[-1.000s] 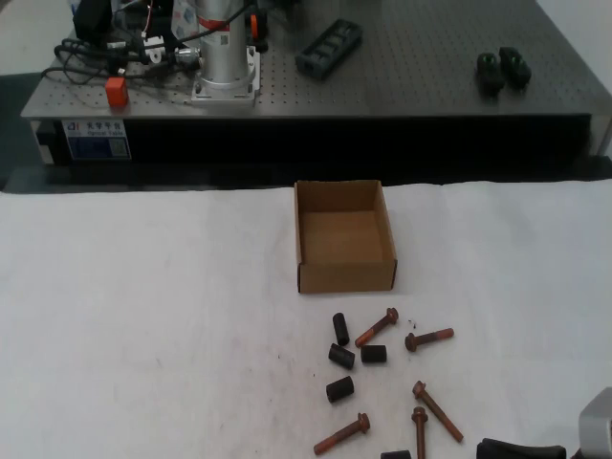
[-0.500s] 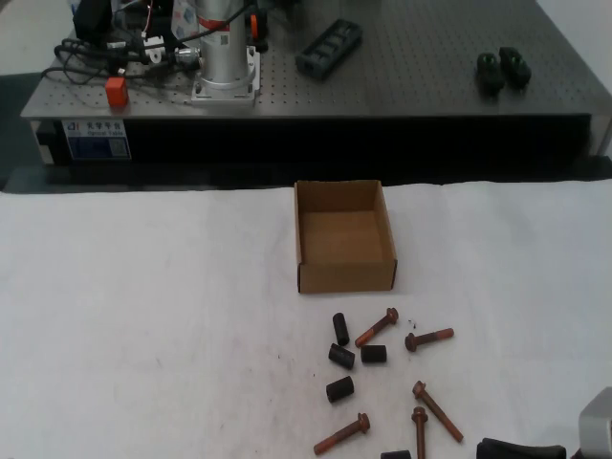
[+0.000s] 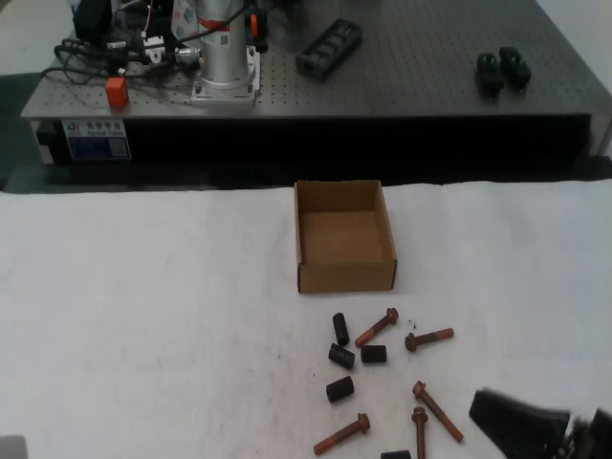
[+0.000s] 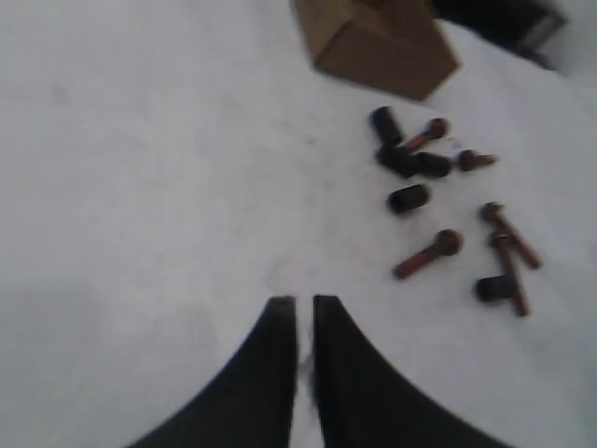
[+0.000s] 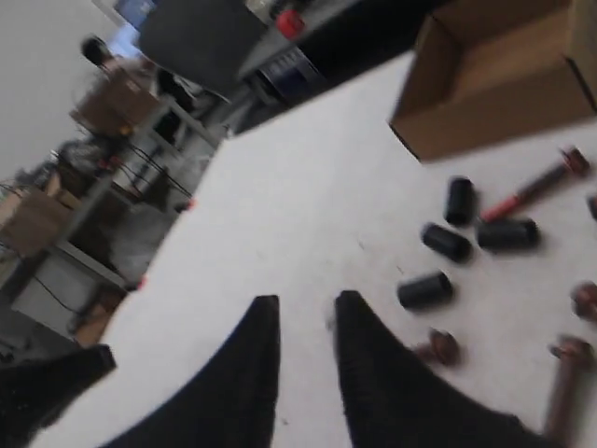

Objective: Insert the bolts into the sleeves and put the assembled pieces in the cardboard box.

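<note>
Bolts (image 3: 376, 327) lie flat, axes scattered; left hand (image 4: 305, 303) closed empty, right hand (image 5: 308, 306) slightly parted.

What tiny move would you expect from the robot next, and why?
Probably the right claw should lower onto the nearest bolt. It holds nothing, every bolt and sleeve lies loose on the cloth, and the cardboard box has nothing in it.
</note>
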Available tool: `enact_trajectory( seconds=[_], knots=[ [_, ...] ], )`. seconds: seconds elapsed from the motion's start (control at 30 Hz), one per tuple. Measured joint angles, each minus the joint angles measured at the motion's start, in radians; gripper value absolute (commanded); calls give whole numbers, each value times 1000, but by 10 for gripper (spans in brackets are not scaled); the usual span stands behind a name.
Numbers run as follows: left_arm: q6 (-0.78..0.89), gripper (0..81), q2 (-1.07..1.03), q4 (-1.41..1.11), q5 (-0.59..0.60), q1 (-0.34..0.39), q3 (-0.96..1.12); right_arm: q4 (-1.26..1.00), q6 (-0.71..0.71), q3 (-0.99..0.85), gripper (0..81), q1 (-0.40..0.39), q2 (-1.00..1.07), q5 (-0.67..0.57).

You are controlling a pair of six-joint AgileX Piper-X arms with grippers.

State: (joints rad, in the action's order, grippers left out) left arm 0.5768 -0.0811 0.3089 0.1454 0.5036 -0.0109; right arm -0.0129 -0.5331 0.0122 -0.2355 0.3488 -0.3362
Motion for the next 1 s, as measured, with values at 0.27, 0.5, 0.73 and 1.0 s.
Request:
enact_trajectory(
  seconds=[0.27,0.5,0.73,1.0],
  knots=[
    [-42,314,-96,-61,72,0,5,13,60,-162,295,0,152,14],
    [-133,314,-266,-79,97,0,84,665,605,-710,295,0,814,225],
    [-278,314,-522,-95,124,0,244,808,734,-905,295,0,1119,304],
    [-341,314,-875,-102,174,0,429,850,768,-975,295,0,1334,325]
  ],
)
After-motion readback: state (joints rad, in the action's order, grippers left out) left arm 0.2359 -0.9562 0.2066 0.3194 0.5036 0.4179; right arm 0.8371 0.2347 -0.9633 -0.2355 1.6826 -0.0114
